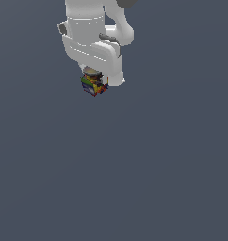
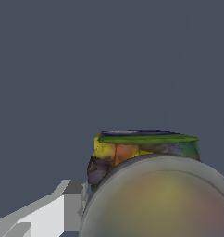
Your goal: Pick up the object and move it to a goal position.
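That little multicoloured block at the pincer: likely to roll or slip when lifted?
The block looks boxy with flat coloured faces, so rolling seems unlikely. Its rounded grey top could let it twist. Being small beside the arm, it's probably light.

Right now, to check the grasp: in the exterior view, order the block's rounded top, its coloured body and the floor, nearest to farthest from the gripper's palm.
From the gripper:
1. rounded top, right under the palm.
2. coloured body, just below that top.
3. floor, beyond both.
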{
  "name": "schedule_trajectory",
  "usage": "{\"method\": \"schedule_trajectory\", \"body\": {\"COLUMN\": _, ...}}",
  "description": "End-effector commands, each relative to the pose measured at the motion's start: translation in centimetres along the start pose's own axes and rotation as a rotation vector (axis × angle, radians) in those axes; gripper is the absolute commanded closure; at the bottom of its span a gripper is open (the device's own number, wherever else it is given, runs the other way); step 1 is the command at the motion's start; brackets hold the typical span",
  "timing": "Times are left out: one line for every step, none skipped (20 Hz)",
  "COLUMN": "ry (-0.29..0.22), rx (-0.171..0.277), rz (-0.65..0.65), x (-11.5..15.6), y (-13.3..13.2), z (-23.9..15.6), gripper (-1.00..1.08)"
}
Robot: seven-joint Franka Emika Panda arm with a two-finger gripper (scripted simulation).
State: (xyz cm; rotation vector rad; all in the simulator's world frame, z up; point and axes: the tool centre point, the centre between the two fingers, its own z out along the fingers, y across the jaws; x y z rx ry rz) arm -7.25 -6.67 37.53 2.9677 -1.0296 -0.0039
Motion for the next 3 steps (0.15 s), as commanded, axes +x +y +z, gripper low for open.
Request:
{"method": "schedule_trajectory", "body": {"ry": 0.002, "rx": 0.001, "rz": 0.000, "x": -0.14, "y": 0.13, "z": -0.68, "gripper": 1.08}}
{"method": "schedule_trajectory", "body": {"ry": 0.002, "rx": 0.001, "rz": 0.000, "x": -0.16, "y": 0.15, "z": -0.76, "gripper": 1.08}}
{"method": "schedule_trajectory", "body": {"ry": 0.002, "rx": 0.001, "rz": 0.000, "x": -0.17, "y": 0.15, "z": -0.79, "gripper": 1.08}}
